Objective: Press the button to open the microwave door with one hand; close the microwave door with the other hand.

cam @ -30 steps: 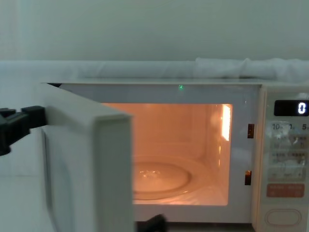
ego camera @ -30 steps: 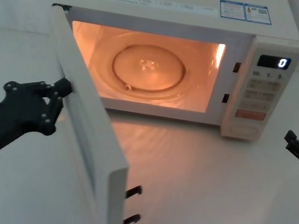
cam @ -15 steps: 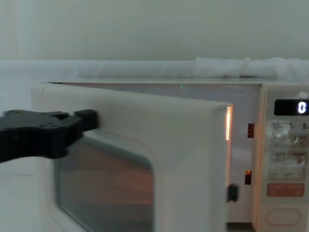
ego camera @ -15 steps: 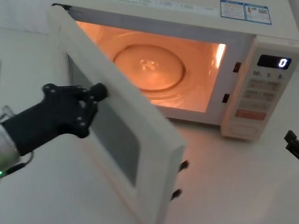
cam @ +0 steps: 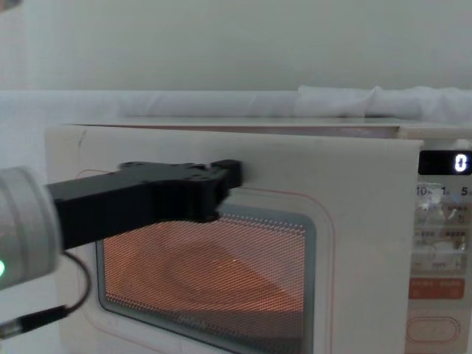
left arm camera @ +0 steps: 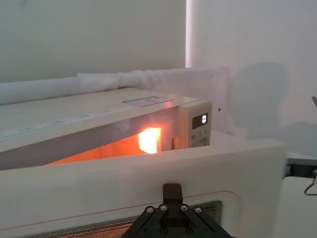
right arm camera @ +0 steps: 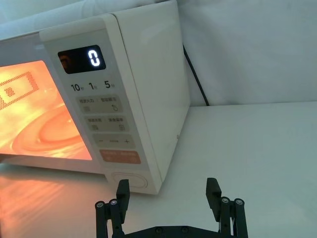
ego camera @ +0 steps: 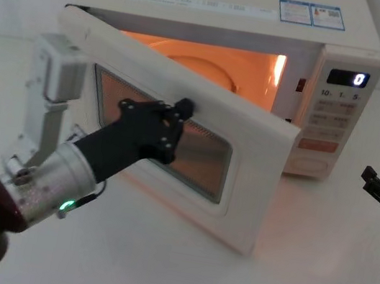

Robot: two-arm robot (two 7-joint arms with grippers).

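large cream microwave door [cam: 354,243]: lower edge cut off in chest view | wide pill-shaped cream button [cam: 434,330]: partly cropped | black-fingered left gripper [ego camera: 185,108]: finger state unreadable

Setting. A smooth white counter [ego camera: 314,272] carries the work; its glossy surface takes a warm orange sheen near its middle and stays pale toward the front edge and right edge. Behind the counter's back edge stands a plain white wall [cam: 236,44]. A rumpled white padded roll [cam: 369,102] runs along that wall at about the height of the microwave's top. A black cable [right arm camera: 194,74] hangs down against the wall.
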